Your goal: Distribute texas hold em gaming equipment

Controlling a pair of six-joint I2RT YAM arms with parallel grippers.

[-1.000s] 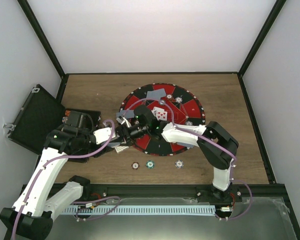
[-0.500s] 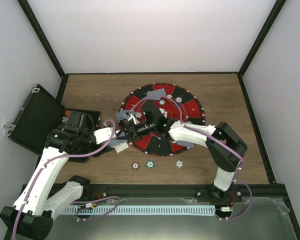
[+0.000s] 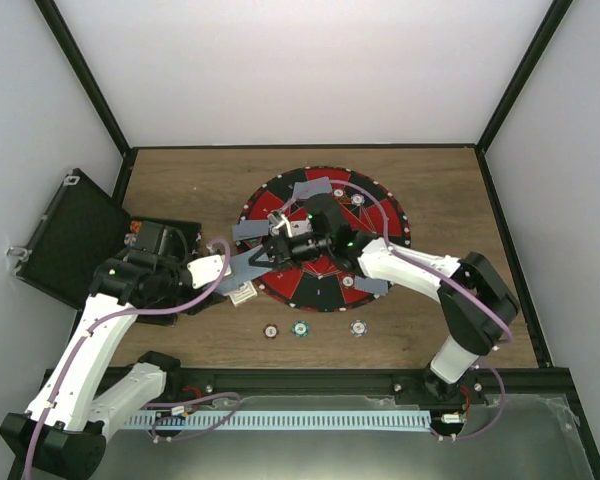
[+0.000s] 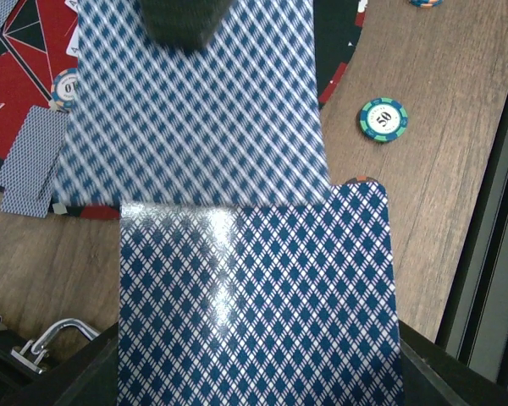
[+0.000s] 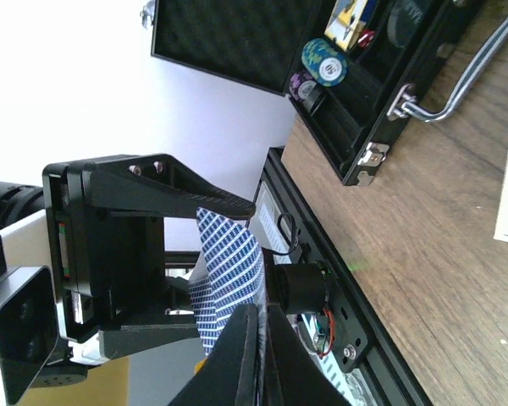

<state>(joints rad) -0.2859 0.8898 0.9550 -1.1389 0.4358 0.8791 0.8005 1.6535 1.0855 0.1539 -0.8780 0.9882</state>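
So that one can be dealt, blue lattice-backed playing cards (image 4: 258, 296) are clamped in the left gripper (image 5: 224, 269), the top card (image 4: 195, 110) pinched just ahead by the right gripper (image 5: 260, 317).

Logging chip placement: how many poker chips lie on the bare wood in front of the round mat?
3, in a row: a left chip, a green middle chip, a right chip. Others may be hidden.
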